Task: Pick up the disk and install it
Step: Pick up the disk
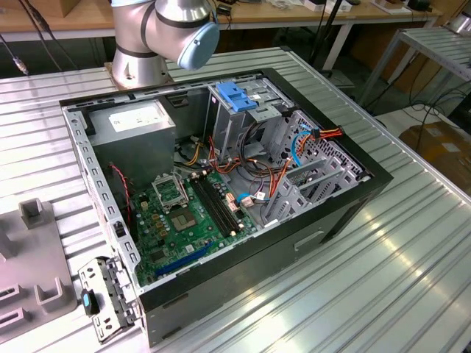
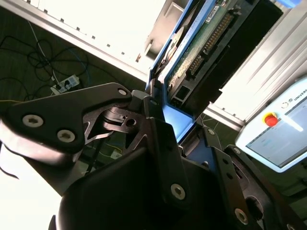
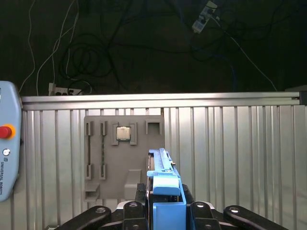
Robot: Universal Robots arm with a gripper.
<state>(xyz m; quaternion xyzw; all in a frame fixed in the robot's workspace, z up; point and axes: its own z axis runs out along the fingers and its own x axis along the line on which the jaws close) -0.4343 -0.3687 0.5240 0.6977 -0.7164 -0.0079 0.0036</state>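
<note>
**Gripper** (image 2: 175,120): black metal, bolted link plates. Its fingers (image 3: 136,211) are clamped on the disk's blue frame from both sides.

**Disk** (image 2: 201,43): rectangular hard drive in a thin blue plastic carrier. It is held clear of the table and appears edge-on in the first wrist view (image 3: 163,167), in front of the fixture plate's edge. The second wrist view shows a green circuit board and a row of connector pins. The far end is cut off by the picture's edge.

**Fixture plate** (image 3: 108,182): flat matt grey slab with narrow slots and square recesses. It lies on the table.

**Chip** (image 3: 124,132): small silvery square, probably a processor, seated in one of the plate's recesses.

**Table** (image 3: 230,153): ribbed aluminium, under the plate.

**Computer case** (image 1: 338,220): black-walled and open-topped, to the exterior view's right of the plate. Inside are a green motherboard (image 1: 184,220), a grey power supply box (image 1: 136,121) and a grey drive cage (image 1: 237,110) with a blue handle.

**Teach pendant** (image 3: 7,139): pale housing with a red button, beside the plate and partly cropped.

**Cables** (image 3: 81,57): tangled on the dark floor beyond the table edge behind the plate.
</note>
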